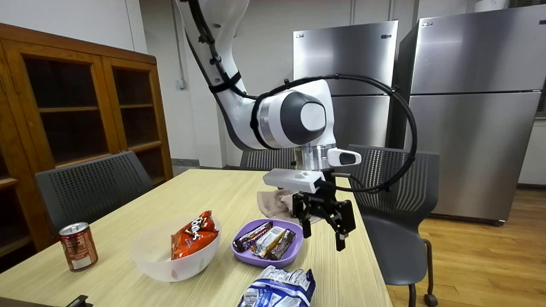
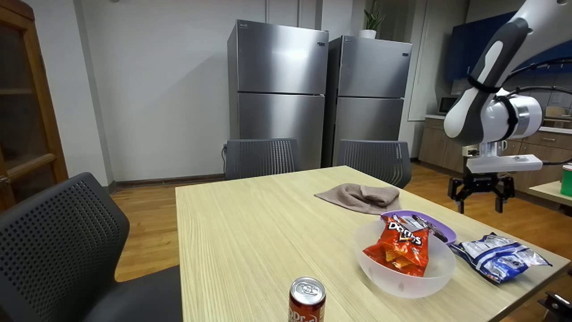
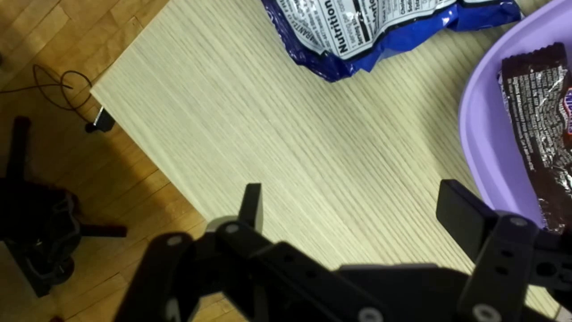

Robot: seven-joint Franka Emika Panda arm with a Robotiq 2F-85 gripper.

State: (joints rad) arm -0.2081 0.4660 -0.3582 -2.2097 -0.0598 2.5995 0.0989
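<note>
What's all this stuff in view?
Snack bag: one, blue, on table
Dish: one, purple, near snack bag
Wrapped bars: three, brown and pale, in dish
Bowl: one, frosted white, on table
Doritos bag: one, red, in bowl
Drink can: one, dark red, on table
Cloth: one, brownish, on table
Table: one, pale wood, centre
Chairs: three, dark grey, around table
Fridges: two, silver, background
Cabinet: one, brown wood, background
Potted plant: one, green, on a fridge
Kitchen cupboards: several, blue and brown, background
Robot arm: one, white and grey, above table edge
Gripper: one, black, open, empty, near dish

The bent arm (image 1: 275,117) points its end effector (image 2: 480,207) downward, spread wide.
</note>
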